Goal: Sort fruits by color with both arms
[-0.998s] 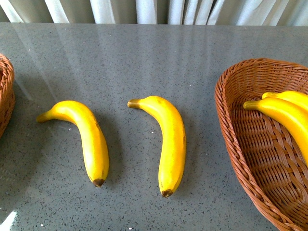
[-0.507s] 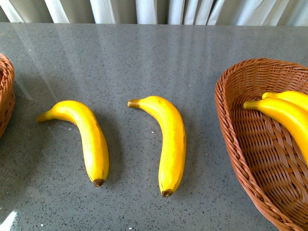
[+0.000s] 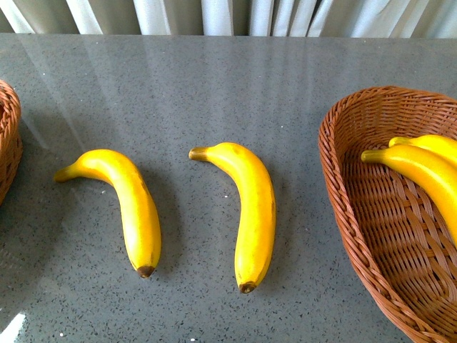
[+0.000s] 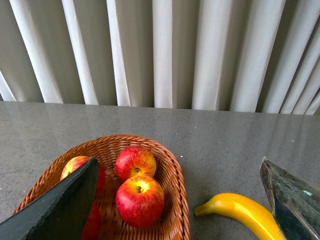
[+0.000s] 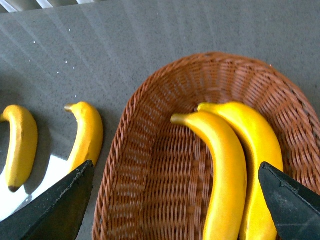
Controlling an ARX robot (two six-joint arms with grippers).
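Two yellow bananas lie on the grey table, one to the left [image 3: 128,207] and one in the middle [image 3: 253,207]. Two more bananas [image 3: 425,171] rest in the wicker basket [image 3: 339,186] on the right. My right gripper [image 5: 175,164] hangs open above that basket, over its bananas [image 5: 227,165], holding nothing. My left gripper [image 4: 179,160] is open and empty above the left wicker basket [image 4: 175,175]. Two red apples [image 4: 135,162] [image 4: 139,200] show fully in it, and two more are partly hidden by a finger. Neither gripper shows in the front view.
The left basket's edge [image 3: 7,136] shows at the left border of the front view. A banana [image 4: 240,212] lies on the table beside the apple basket. White curtains [image 4: 165,50] hang behind the table's far edge.
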